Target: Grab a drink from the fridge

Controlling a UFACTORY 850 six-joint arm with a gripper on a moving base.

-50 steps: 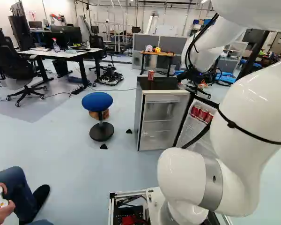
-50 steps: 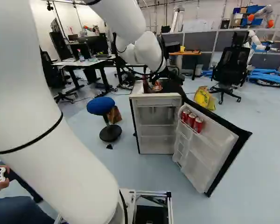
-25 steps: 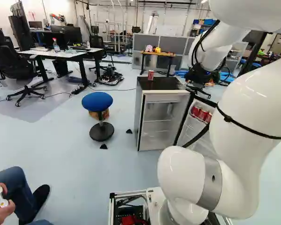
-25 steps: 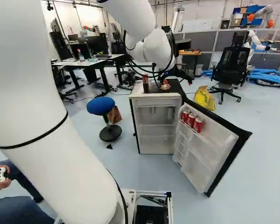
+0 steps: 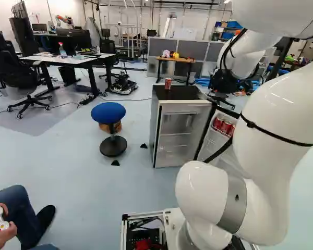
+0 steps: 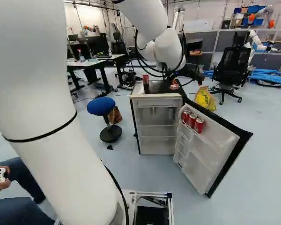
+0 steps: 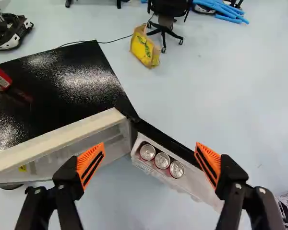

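The black end effector (image 7: 150, 145) is wide open and empty. Three red metal cans (image 7: 162, 161) stand in the white plastic door shelf (image 7: 194, 184) — it helps keep them up — right of the white-fronted fridge (image 6: 155, 101).

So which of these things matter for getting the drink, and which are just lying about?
Part of the job:
fridge
its open door
three red cans in the door
gripper

Just lying about:
blue stool
yellow bag
black office chair
probably the red can on top, since it isn't inside
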